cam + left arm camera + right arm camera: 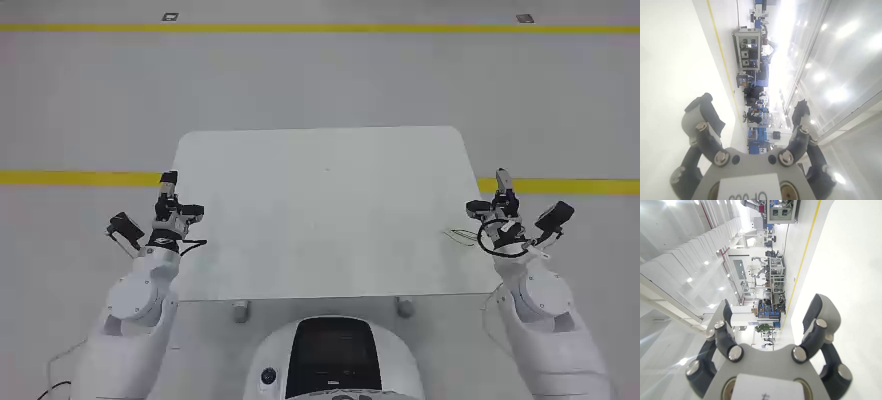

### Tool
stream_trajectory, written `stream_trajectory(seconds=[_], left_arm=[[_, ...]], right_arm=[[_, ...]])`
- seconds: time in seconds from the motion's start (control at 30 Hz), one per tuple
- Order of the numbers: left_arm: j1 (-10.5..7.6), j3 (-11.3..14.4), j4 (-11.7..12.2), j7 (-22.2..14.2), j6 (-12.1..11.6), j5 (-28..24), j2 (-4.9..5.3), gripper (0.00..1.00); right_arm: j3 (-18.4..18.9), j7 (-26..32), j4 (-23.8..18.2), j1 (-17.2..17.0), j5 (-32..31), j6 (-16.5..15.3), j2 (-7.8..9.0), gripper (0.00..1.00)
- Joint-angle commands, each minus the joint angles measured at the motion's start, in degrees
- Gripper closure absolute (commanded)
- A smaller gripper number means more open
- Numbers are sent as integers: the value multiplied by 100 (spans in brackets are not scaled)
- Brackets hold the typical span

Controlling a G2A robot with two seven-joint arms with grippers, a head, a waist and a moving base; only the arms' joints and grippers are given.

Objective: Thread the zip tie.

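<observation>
A thin dark zip tie (462, 236) lies flat on the white table (320, 210), close to its right edge. My right gripper (504, 182) hovers just beyond that edge, a little past the tie, turned on its side. In the right wrist view the right gripper (772, 299) is open with nothing between its fingers, and the table (848, 256) runs alongside. My left gripper (168, 184) hangs at the table's left edge, far from the tie. The left wrist view shows the left gripper (755, 100) open and empty beside the table (668, 75).
A black cable loop (497, 240) hangs on the right wrist near the tie. Yellow floor lines (60, 178) run behind the table. Workshop racks and machines (749, 53) stand far off in the room.
</observation>
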Motion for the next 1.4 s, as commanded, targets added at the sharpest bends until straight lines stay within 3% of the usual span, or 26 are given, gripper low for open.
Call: stream_trajectory(seconds=[0.0,0.03,0.07,0.1,0.13,0.17,0.2,0.23,0.27,0.3,0.33,0.37,0.4,0.43,0.47,0.5,0.53,0.57,0.6,0.63,0.67,0.7,0.73,1.0,1.3,1.37], left_arm=[[0,0,0,0,0,0,0,22],[0,0,0,0,0,0,0,22],[0,0,0,0,0,0,0,0],[0,0,0,0,0,0,0,22],[0,0,0,0,0,0,0,0],[0,0,0,0,0,0,0,22],[0,0,0,0,0,0,0,22],[0,0,0,0,0,0,0,0],[0,0,0,0,0,0,0,22],[0,0,0,0,0,0,0,0],[0,0,0,0,0,0,0,22],[0,0,0,0,0,0,0,22],[0,0,0,0,0,0,0,0],[0,0,0,0,0,0,0,22],[0,0,0,0,0,0,0,22],[0,0,0,0,0,0,0,0],[0,0,0,0,0,0,0,22],[0,0,0,0,0,0,0,0],[0,0,0,0,0,0,0,0],[0,0,0,0,0,0,0,22],[0,0,0,0,0,0,0,0],[0,0,0,0,0,0,0,22],[0,0,0,0,0,0,0,0],[0,0,0,0,0,0,0,0],[0,0,0,0,0,0,0,0],[0,0,0,0,0,0,0,0]], right_arm=[[0,0,0,0,0,0,0,22],[0,0,0,0,0,0,0,22],[0,0,0,0,0,0,0,0],[0,0,0,0,0,0,0,22],[0,0,0,0,0,0,0,22],[0,0,0,0,0,0,0,22],[0,0,0,0,0,0,0,22],[0,0,0,0,0,0,0,22],[0,0,0,0,0,0,0,0],[0,0,0,0,0,0,0,0],[0,0,0,0,0,0,0,0],[0,0,0,0,0,0,0,0],[0,0,0,0,0,0,0,0],[0,0,0,0,0,0,0,0],[0,0,0,0,0,0,0,0],[0,0,0,0,0,0,0,22],[0,0,0,0,0,0,0,0],[0,0,0,0,0,0,0,0],[0,0,0,0,0,0,0,22],[0,0,0,0,0,0,0,22],[0,0,0,0,0,0,0,0],[0,0,0,0,0,0,0,22],[45,-32,28,32,-163,29,11,0],[193,676,293,628,-1461,668,117,0],[107,1576,591,1069,-3295,543,250,0],[107,1576,591,1069,-3295,543,250,0]])
